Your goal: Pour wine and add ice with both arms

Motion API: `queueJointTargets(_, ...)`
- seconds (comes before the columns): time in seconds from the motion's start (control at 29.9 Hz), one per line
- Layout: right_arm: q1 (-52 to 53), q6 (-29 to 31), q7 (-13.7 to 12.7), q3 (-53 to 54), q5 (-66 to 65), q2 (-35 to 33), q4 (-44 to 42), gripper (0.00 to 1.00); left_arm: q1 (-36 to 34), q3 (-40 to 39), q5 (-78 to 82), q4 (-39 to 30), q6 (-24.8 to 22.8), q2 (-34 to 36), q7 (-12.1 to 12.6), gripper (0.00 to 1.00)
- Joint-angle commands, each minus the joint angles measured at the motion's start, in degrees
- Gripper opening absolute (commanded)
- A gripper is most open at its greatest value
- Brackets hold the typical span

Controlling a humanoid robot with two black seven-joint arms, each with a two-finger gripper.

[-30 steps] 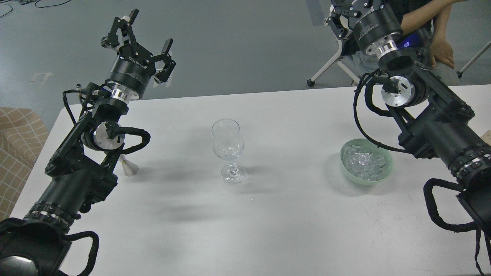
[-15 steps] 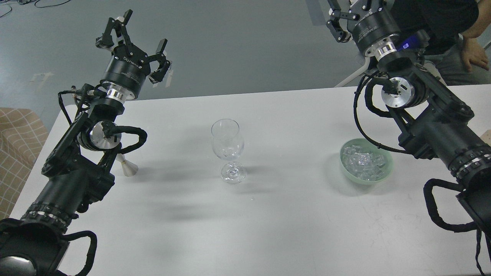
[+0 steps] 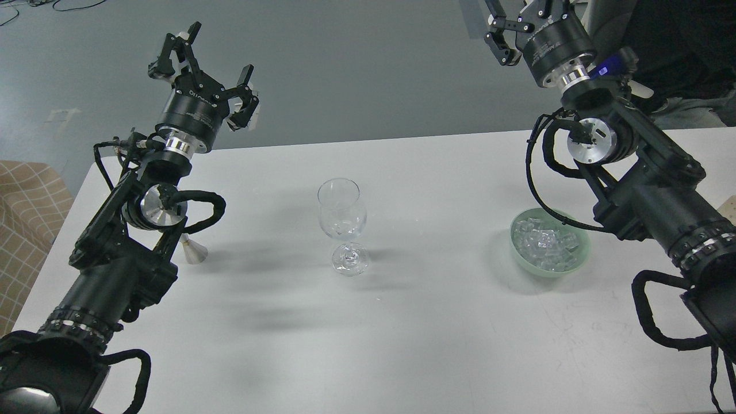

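Left gripper (image 3: 201, 69) is raised beyond the far left edge of the white table (image 3: 368, 345); its fingers stand spread, nothing held. Right gripper (image 3: 517, 26) is raised at the top right and partly cut off by the frame; what shows of its fingers appears spread with nothing between them.

The wine glass (image 3: 342, 224) stands upright near the table centre, apparently without wine. The ice (image 3: 545, 242), small clear cubes, lies heaped in a pale green bowl (image 3: 581, 261) to the right, well apart from the glass and just beside the right arm's forearm. A small pale cone-shaped item (image 3: 192, 250) stands beside the left arm; its nature cannot be determined. No wine bottle is visible.

Assessment: the cubes are likely light, hard and slippery, and may shoot out under a tight pinch; a cube on top of the heap, taken across flat faces, looks safest. The glass is thin, fragile and top-heavy; any steadying hold belongs low on the bowl or at the stem.
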Motion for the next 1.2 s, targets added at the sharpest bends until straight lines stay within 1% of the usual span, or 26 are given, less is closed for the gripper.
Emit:
queueJointTargets(0.0, 0.0, 0.0, 0.0, 0.1, -0.1, 0.0, 0.0, 1.00, 0.1, 0.0, 0.0, -0.3, -0.3, -0.3, 0.0, 1.00)
queueJointTargets(0.53, 0.6, -0.2, 0.0, 0.1, -0.2, -0.3, 0.0, 1.00, 0.0, 0.2, 0.1, -0.4, -0.3, -0.7, 0.0, 1.00)
queueJointTargets(0.67, 0.6, -0.3, 0.0, 0.1, -0.3, -0.3, 0.0, 1.00, -0.1, 0.3, 0.2, -0.5, 0.3, -0.7, 1.6, 0.99)
queueJointTargets(0.7, 0.6, -0.3, 0.0, 0.1, -0.2, -0.3, 0.0, 1.00, -0.2, 0.3, 0.2, -0.5, 0.5, -0.6, 2.8, 1.00)
queueJointTargets(0.8, 0.6, -0.3, 0.0, 0.1, -0.2, -0.2, 0.0, 1.00, -0.2, 0.1, 0.0, -0.6, 0.7, -0.5, 5.0, 0.99)
queueJointTargets(1.17, 0.4, -0.4, 0.0, 0.1, -0.3, -0.3, 0.0, 1.00, -0.1, -0.1, -0.9, -0.8, -1.4, -0.5, 4.5, 0.99)
